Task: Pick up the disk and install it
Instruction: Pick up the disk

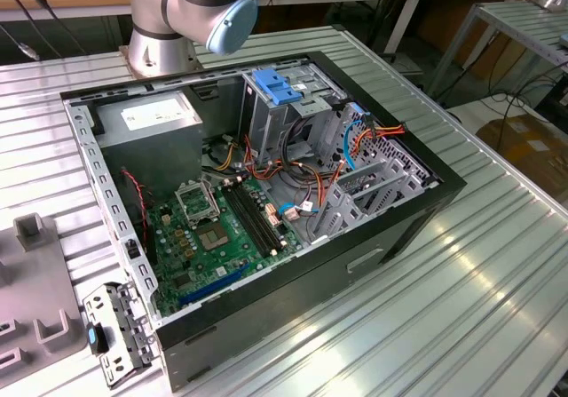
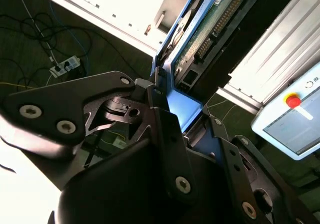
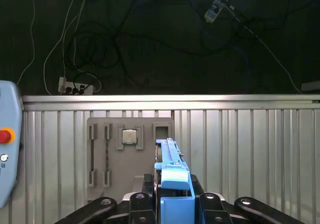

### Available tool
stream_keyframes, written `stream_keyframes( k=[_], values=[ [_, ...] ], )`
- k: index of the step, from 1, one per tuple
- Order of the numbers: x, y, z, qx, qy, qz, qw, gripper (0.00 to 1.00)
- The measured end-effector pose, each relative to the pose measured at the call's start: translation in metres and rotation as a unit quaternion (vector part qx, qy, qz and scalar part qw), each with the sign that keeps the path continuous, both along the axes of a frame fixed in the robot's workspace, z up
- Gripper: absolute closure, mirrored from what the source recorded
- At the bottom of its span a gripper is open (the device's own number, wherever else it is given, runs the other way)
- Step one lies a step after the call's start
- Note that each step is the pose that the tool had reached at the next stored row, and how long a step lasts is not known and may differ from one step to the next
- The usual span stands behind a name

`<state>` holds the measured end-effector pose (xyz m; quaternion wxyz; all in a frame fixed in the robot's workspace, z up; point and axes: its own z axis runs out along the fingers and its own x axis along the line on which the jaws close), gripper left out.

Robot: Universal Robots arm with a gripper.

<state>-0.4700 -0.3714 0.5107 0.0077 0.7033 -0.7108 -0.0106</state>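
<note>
The slatted table [image 1: 497, 281] carries an open computer case [image 1: 293, 317]. The arm [image 1: 191, 6] rises from its base at the table's far edge behind the case, its blue-capped joint bent over it. In the first wrist view a grey tray [image 3: 100, 154] lies on the table beyond the gripper [image 3: 172, 196]. The jaws are clenched on the disk [image 3: 172, 176], which stands on edge between them, above the table, just beside the tray. In the second wrist view the disk's [image 2: 210, 28] circuit-board face shows, projecting past the gripper [image 2: 175, 111].
</note>
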Motion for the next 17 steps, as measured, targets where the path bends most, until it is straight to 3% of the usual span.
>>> stream_keyframes(
  k=[3, 8, 17],
  values=[
    [0.0, 0.0, 0.0039, 0.0002, 0.0001, 0.0, 1.0, 0.63],
    [0.0008, 0.0, 0.0042, 0.0002, 0.0001, 0.0, 1.0, 0.63],
    [0.0137, 0.0, 0.0042, 0.0002, 0.0001, 0.0, 1.0, 0.63]
  ],
)
